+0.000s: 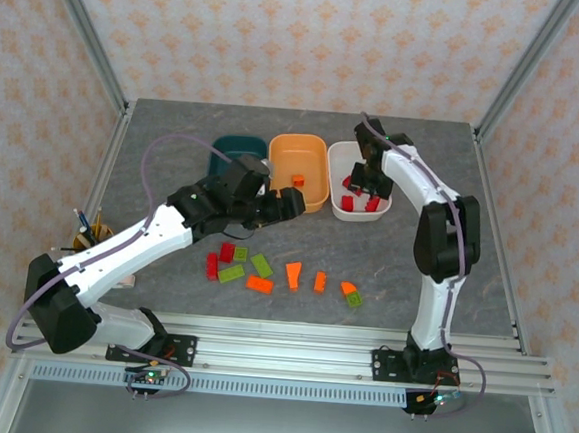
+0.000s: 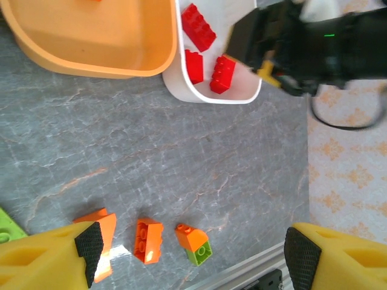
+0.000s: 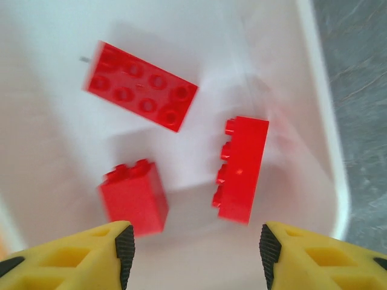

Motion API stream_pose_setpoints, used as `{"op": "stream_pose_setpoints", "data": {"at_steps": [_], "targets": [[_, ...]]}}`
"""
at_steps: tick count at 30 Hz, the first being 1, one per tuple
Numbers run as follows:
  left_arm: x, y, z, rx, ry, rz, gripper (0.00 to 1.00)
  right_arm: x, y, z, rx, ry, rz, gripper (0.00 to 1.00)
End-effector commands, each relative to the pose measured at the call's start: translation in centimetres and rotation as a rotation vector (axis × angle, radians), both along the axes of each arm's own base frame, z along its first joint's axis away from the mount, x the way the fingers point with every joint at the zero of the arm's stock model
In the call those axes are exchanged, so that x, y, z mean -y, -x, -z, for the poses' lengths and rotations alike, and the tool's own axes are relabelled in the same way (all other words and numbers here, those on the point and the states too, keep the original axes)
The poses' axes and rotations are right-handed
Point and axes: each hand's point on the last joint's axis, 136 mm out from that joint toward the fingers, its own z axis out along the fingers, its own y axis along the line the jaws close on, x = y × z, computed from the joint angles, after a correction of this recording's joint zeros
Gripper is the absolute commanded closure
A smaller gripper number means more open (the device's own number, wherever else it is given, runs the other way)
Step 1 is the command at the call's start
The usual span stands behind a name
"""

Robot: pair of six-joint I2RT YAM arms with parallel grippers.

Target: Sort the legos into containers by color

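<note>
Right gripper (image 3: 192, 251) jaws apart, empty, just above red plastic bricks (image 3: 142, 93) in white rounded plastic tub (image 3: 329, 151); left gripper (image 2: 193, 251) wide, empty, over grey table (image 2: 181, 151); orange plastic tub (image 1: 318, 169) holds one orange brick (image 1: 298, 179); dark teal plastic tub (image 1: 237, 148) contents hidden by arm; loose red, orange and green legos (image 1: 293, 274) on table near the bases

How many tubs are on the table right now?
3, in a row: the dark teal tub on the left, partly behind the left arm; the orange tub in the middle; the white tub on the right.
</note>
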Motion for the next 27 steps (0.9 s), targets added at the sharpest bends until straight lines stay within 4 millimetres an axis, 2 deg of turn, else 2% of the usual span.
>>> {"op": "stream_pose_setpoints", "data": {"at_steps": [1,5,9,14,16,18,22,27], "targets": [[-2.1,1.4,0.3,-0.012,-0.052,-0.043,0.18,-0.5,1.6,-7.3,0.144,0.005,-0.046,0.41],[-3.6,2.6,0.5,-0.030,-0.071,-0.077,0.19,-1.7,5.3,-9.8,0.176,-0.018,-0.106,0.42],[-4.7,4.0,0.8,-0.045,-0.069,-0.086,0.19,-2.7,10.3,-9.9,0.142,-0.014,-0.189,0.42],[-4.9,5.9,2.3,-0.082,-0.069,-0.034,0.19,-4.0,18.0,-6.5,0.006,-0.012,-0.298,0.40],[-4.7,6.8,3.1,-0.094,-0.077,0.004,0.19,-4.3,21.1,-4.2,-0.066,-0.011,-0.335,0.37],[-4.8,7.7,4.2,-0.113,-0.091,0.029,0.19,-4.3,23.4,-1.8,-0.138,-0.009,-0.361,0.35],[-4.9,8.9,5.8,-0.141,-0.094,0.034,0.19,-4.4,25.5,1.3,-0.238,0.002,-0.417,0.33],[-4.8,9.2,6.2,-0.141,-0.089,0.028,0.19,-4.0,26.4,4.2,-0.351,0.068,-0.470,0.32]]}}
